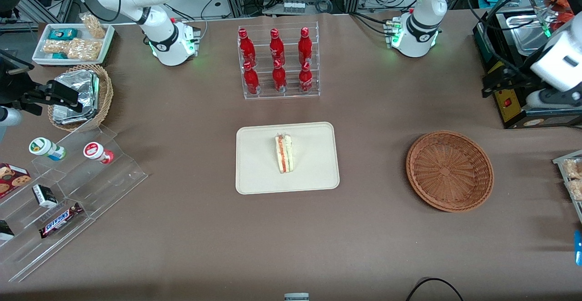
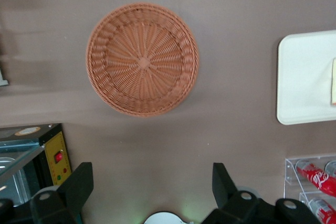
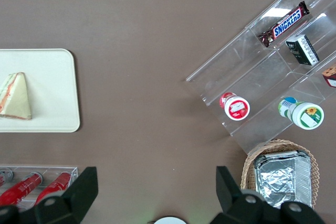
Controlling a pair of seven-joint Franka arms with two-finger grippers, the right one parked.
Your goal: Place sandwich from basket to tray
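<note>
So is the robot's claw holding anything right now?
No, nothing. The gripper is open and empty, up above the table near the basket. The sandwich already lies on the tray.

Gripper (image 2: 149, 184), jaws wide, hangs above bare table near basket (image 1: 449, 170).

The sandwich (image 1: 285, 153), a white wedge showing orange and green layers, is lying near the middle of the cream tray (image 1: 254, 173). The brown wicker basket (image 1: 449, 170) is sitting empty, well apart, toward the working arm's end. The gripper (image 2: 152, 192) is hanging open above the surface near the basket, holding nothing.
</note>
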